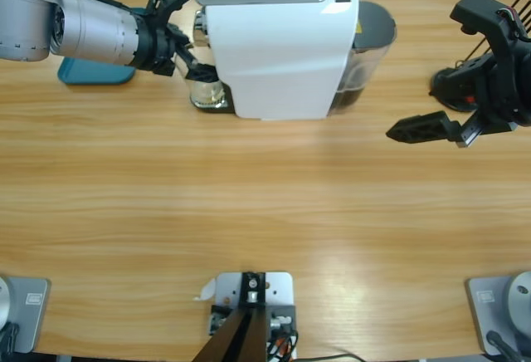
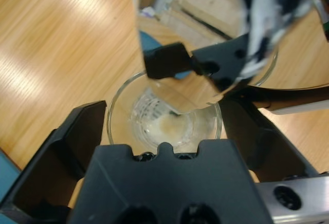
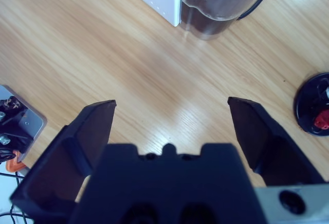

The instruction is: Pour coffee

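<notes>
Straddling one glass cup (image 2: 164,118) at upper left, the left gripper (image 1: 184,42) is spread; beside one white machine (image 1: 278,46), the right gripper (image 3: 172,131) gapes empty.

silver-grey arm (image 1: 83,26), black end effector (image 1: 187,51), blk jaws

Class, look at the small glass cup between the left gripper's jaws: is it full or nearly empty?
Nearly empty. The left wrist view shows the glass cup holding only a thin pale tan film at its bottom.

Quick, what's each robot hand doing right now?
Left end effector: open around the glass cup, not clamped.
Right end effector: open, holding nothing.
</notes>
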Controlling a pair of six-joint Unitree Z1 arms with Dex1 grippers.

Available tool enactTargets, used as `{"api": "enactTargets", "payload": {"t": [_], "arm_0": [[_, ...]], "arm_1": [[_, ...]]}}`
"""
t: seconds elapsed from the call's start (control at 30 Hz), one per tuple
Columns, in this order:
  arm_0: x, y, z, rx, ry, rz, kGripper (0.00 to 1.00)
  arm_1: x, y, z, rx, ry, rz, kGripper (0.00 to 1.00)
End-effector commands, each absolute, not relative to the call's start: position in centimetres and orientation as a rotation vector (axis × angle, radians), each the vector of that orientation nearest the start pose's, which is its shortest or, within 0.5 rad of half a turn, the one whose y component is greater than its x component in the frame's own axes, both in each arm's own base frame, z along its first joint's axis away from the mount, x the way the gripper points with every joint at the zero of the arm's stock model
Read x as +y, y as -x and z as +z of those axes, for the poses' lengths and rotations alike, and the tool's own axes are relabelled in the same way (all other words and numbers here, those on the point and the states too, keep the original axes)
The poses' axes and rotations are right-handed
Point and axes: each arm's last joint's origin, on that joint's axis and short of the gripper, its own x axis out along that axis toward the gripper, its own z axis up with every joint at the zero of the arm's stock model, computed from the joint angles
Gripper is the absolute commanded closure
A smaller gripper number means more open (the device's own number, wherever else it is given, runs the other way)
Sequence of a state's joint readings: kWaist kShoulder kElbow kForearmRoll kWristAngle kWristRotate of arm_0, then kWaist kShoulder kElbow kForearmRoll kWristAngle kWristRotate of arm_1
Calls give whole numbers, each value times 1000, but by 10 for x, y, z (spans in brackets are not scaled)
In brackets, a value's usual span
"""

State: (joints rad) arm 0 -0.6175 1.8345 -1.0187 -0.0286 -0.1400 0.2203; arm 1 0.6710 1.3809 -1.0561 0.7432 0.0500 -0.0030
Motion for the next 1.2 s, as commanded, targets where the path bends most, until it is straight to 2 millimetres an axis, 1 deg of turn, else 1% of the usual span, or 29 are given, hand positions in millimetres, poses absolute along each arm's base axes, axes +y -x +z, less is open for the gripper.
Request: {"api": "enactTargets", "payload": {"t": [0.03,0.13,0.27,0.37,0.43,0.53,0.6,0.73,0.8,0.9,1.0,1.03,1.1,1.13,1.17,1.2], "arm_0": [[-225,-292,224,736,-388,-824,4],[-222,-289,233,714,-381,-822,4],[-214,-278,243,692,-378,-818,4],[-209,-273,258,649,-367,-799,4],[-208,-274,267,620,-352,-793,4],[-207,-273,268,624,-340,-790,4],[-203,-268,267,634,-341,-789,4],[-186,-245,271,645,-347,-783,4],[-176,-231,276,646,-345,-786,4],[-156,-202,287,667,-352,-780,1],[-138,-179,299,760,-296,-746,0],[-133,-172,302,798,-261,-726,0],[-121,-156,309,843,-212,-688,0],[-115,-149,311,863,-191,-658,0],[-110,-143,312,885,-177,-643,3],[-107,-138,312,907,-174,-636,14]], "arm_1": [[136,-170,313,1083,342,664,0],[136,-170,313,1083,342,666,0],[136,-171,313,1085,347,671,0],[137,-170,313,1085,346,684,0],[137,-170,314,1084,341,698,0],[138,-170,314,1085,333,715,4],[138,-169,314,1082,334,715,4],[138,-170,316,1076,334,713,0],[139,-172,320,1062,329,714,0],[144,-180,336,1065,340,690,0],[148,-201,367,1048,331,642,29],[151,-208,376,1049,324,636,94],[159,-224,392,1054,316,624,475],[162,-231,398,1059,307,610,503],[165,-238,403,1070,288,592,619],[169,-245,407,1066,286,583,766]]}}
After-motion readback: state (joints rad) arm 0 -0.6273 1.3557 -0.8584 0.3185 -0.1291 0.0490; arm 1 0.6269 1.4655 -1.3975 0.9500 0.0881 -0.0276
